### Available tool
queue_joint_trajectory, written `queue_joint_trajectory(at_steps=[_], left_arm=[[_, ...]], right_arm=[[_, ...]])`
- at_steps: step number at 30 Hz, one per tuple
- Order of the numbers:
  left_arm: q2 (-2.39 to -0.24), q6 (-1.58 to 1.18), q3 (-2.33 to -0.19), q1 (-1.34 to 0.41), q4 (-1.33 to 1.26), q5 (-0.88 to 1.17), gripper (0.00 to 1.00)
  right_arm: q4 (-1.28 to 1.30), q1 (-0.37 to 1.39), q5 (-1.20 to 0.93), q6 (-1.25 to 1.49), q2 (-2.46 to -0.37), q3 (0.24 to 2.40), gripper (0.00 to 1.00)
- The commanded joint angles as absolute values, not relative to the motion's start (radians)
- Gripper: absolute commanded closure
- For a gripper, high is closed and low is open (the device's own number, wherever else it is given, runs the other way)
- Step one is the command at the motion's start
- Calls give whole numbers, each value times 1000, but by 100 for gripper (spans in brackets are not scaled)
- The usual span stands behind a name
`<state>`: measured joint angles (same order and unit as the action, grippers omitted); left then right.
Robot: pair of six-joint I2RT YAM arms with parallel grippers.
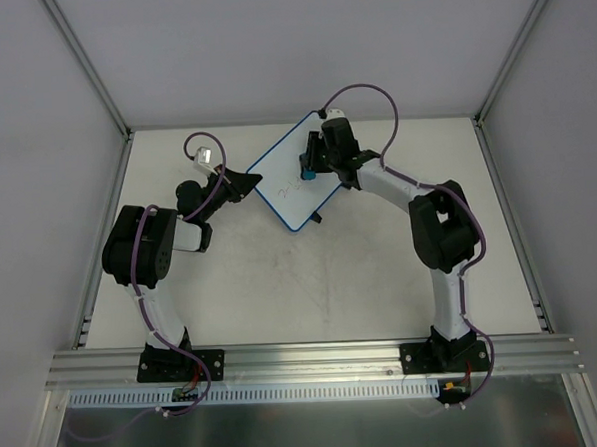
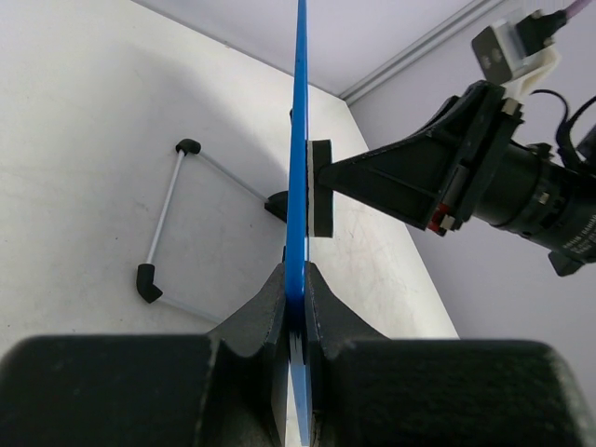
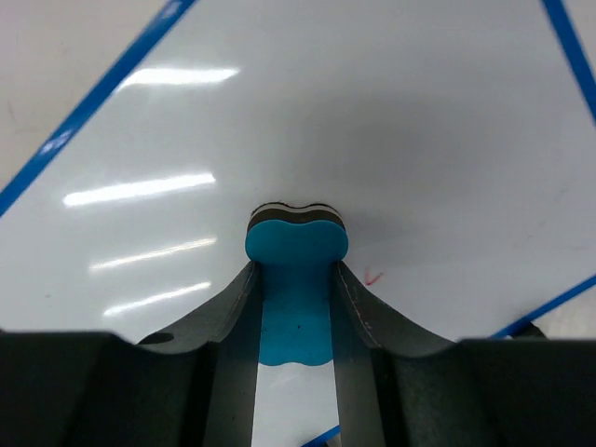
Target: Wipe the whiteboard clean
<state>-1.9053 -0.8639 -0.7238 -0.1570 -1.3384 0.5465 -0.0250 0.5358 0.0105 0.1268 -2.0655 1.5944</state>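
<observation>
Left jaws: the left gripper (image 2: pixel 296 296) is pinched tight on the blue rim of the whiteboard (image 2: pixel 300 140). The board is seen edge-on, running straight out from between the fingers.
Right jaws: the right gripper (image 3: pixel 296 279) is clamped on the blue eraser (image 3: pixel 296 244), one finger down each side of it.
Eraser tip: just ahead of the right fingertips, its dark felt face is pressed against the white surface.
Red mark: a small red mark (image 3: pixel 372 277) sits just right of the eraser, well away from the board's rims.
Board: it is held between the two grippers over the table (image 1: pixel 282 284), with the left jaws on its left edge and the right jaws at its face. I cannot tell whether it touches the table.
Wire stand: a thin wire stand (image 2: pixel 163 223) with black end caps lies out left of the left jaws, on the board's back side.
</observation>
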Motion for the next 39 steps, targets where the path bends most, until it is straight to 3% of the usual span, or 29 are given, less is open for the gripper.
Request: queue_joint_trajectory(at_steps=[1, 16, 39], left_arm=[[-1902, -787, -718, -184, -1606, 670, 100], [-1898, -787, -710, -184, -1609, 670, 100], [-1908, -796, -719, -184, -1611, 683, 100]], right_arm=[[58, 474, 64, 215, -2082, 1548, 100], [72, 414, 83, 324, -2080, 1473, 100], [-43, 624, -135, -49, -2068, 1591, 100]])
